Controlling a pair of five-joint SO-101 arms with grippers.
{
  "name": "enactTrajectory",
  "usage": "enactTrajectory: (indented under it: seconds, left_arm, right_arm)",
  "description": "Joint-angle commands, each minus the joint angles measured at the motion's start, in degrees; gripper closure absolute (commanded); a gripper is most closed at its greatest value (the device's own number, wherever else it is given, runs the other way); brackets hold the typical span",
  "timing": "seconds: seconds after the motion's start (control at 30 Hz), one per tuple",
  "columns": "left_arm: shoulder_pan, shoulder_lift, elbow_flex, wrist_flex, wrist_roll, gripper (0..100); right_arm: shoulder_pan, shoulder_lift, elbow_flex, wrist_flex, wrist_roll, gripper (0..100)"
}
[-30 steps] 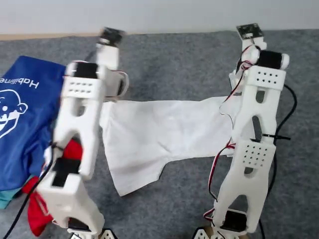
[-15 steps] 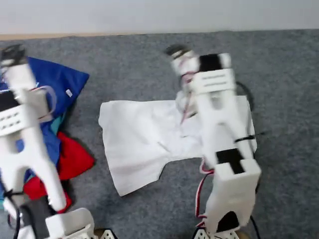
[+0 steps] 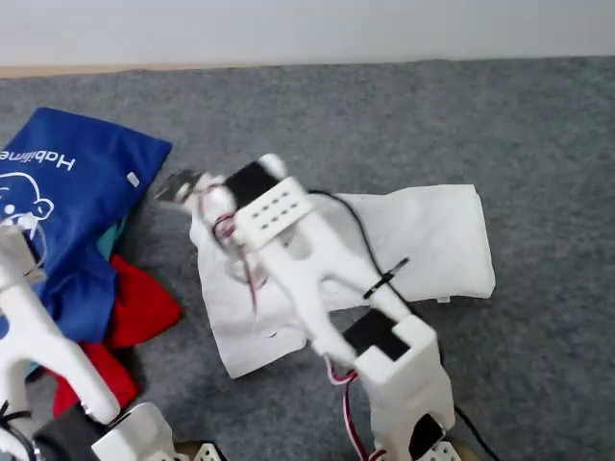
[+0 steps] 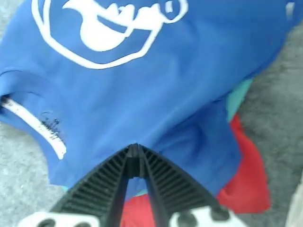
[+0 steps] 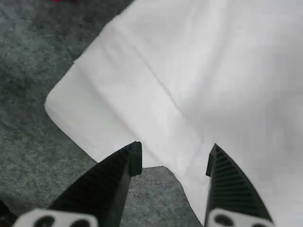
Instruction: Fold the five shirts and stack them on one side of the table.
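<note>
A white shirt (image 3: 432, 235) lies partly folded on the grey table. My right arm stretches across it, and my right gripper (image 3: 180, 186) hangs over its near left part. In the right wrist view that gripper (image 5: 175, 156) is open, its fingers straddling the edge of the white shirt (image 5: 199, 71) near a corner. At the left lies a pile: a blue printed shirt (image 3: 77, 192) on top, a teal one (image 3: 117, 235) and a red one (image 3: 139, 307) beneath. My left gripper (image 4: 135, 151) is shut just above the blue shirt (image 4: 156, 85), with nothing visibly between its fingers.
The left arm (image 3: 29, 327) stands at the near left, over the pile. Grey carpet (image 3: 384, 115) covers the table, bare behind and to the right of the white shirt. A pale wall edge (image 3: 307, 63) runs along the back. Red cloth (image 4: 246, 179) peeks out under the blue shirt.
The right arm swung from the white shirt's right side across to its left part. The left arm swung away to the left, over the pile of shirts.
</note>
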Motion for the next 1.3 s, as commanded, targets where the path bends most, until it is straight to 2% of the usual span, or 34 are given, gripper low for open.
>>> enactTrajectory:
  seconds: [0.0, 0.63, 0.83, 1.07, 1.27]
  left_arm:
    - [-2.11, -2.99, 0.13, -1.32, -1.32, 100]
    - [-2.29, -2.99, 0.84, -1.23, -1.32, 100]
    - [-2.29, -2.99, 0.84, -1.23, -1.32, 100]
    - [-2.02, -2.90, 0.84, -1.85, -1.32, 100]
    - [-2.02, -2.90, 0.84, -2.11, -1.41, 100]
  right_arm:
    - [-2.86, 0.75, -0.44, 2.24, 0.62, 76.6]
    - [-4.44, 13.76, -0.79, -5.76, 0.35, 76.9]
    - [-4.35, 13.49, -1.41, -5.41, 0.62, 90.5]
    - [-4.35, 13.67, -11.52, 0.57, 0.62, 82.7]
    - [-4.26, 14.37, -15.21, 0.66, 0.70, 80.1]
